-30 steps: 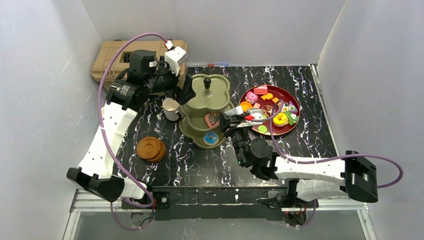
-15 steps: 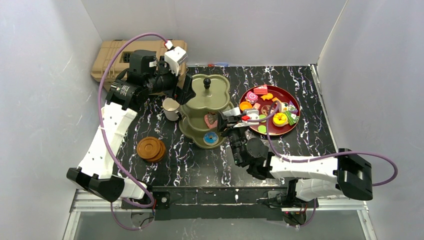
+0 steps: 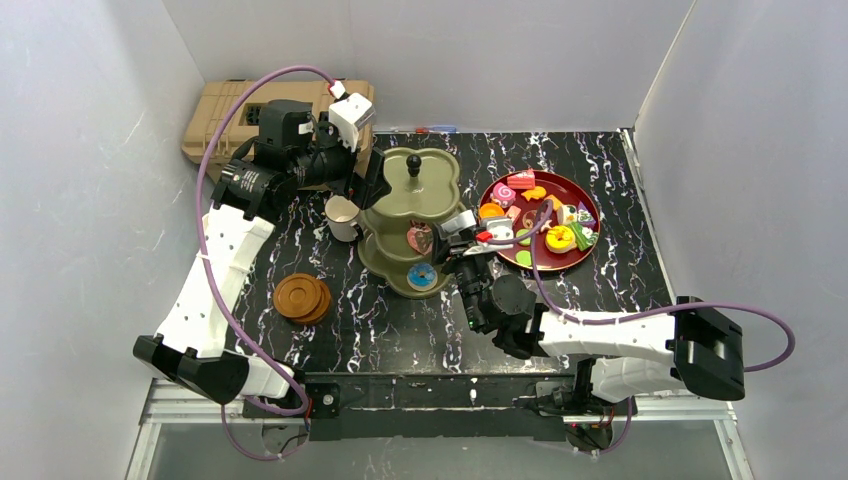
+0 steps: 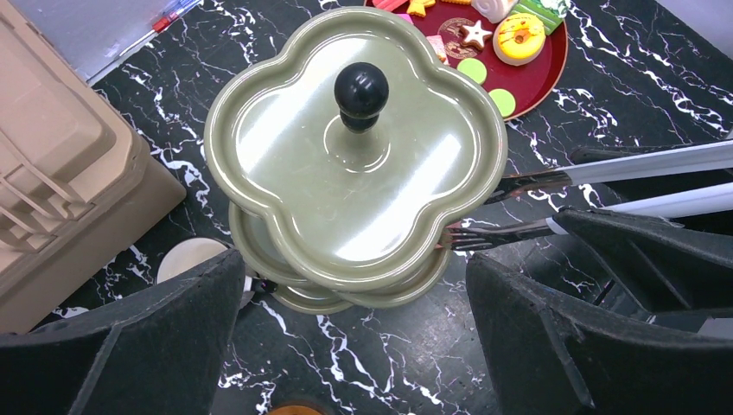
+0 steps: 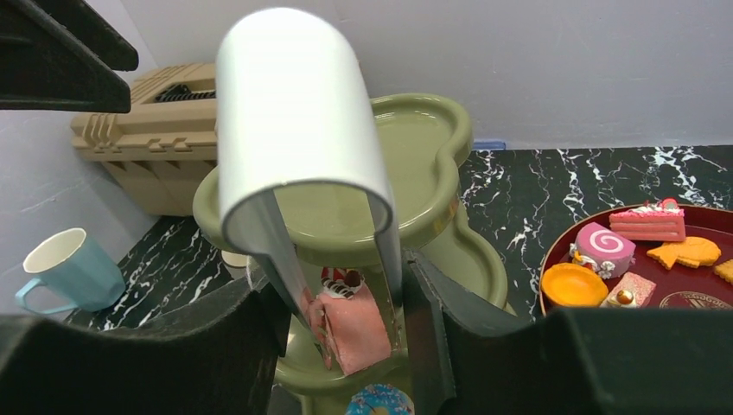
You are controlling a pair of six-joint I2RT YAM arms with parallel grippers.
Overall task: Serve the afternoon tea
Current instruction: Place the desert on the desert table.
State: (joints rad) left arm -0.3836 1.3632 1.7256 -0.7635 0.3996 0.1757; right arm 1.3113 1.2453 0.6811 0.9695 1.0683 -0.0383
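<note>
Now the right fingers (image 5: 519, 354), clamped around the tongs (image 5: 298, 121), have eased slightly and carried the pink pastry (image 5: 350, 327) onto the stand (image 5: 423, 138)'s middle tier, so release looks imminent. Beyond, the left fingers (image 4: 130, 346) hang wide open and empty above the stand.

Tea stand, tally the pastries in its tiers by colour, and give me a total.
Pink cake slice, middle tier, between the tongs: 1
Blue doughnut, bottom tier: 1
Total: 2
</note>
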